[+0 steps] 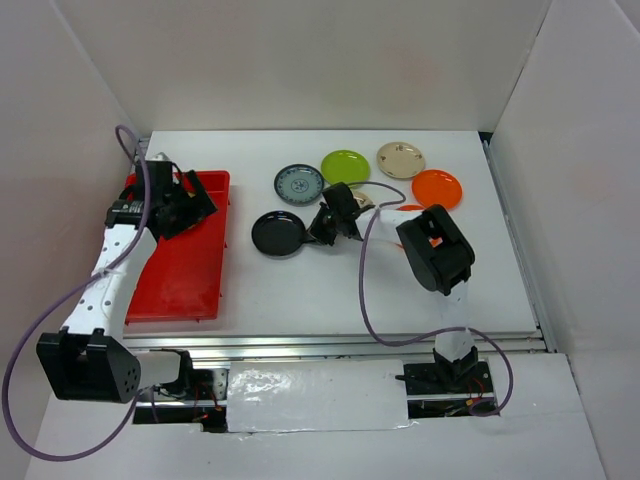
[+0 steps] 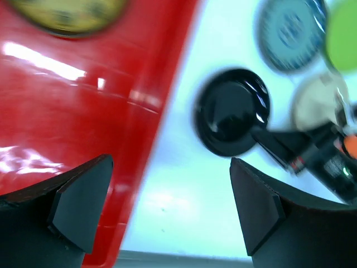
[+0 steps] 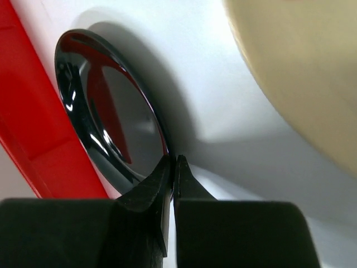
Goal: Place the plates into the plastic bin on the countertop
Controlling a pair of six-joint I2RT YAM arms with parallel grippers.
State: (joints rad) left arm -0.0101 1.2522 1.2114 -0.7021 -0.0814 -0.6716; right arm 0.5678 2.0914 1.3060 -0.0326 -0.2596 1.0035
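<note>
At the far left, the red bin lies under the left claw, which hangs over the bin's far right corner with its two fingers spread wide and nothing between them. In the left wrist view, one finger sits above the red floor and the other above the white countertop, with the bin's wall running between them. A brown plate, blurred, rests in the bin ahead of this claw. To the right of the left claw, outside the bin, the black plate lies flat on the countertop. The right claw is at that plate's right rim, with its fingers drawn almost together and only a thin slit between them. The tips meet the rim, but I cannot tell whether the rim is pinched. Beyond the right claw are a blue-grey plate and a green plate. A cream plate lies partly hidden just behind the claw. Further right are a second cream plate and an orange plate, all on the countertop.
</note>
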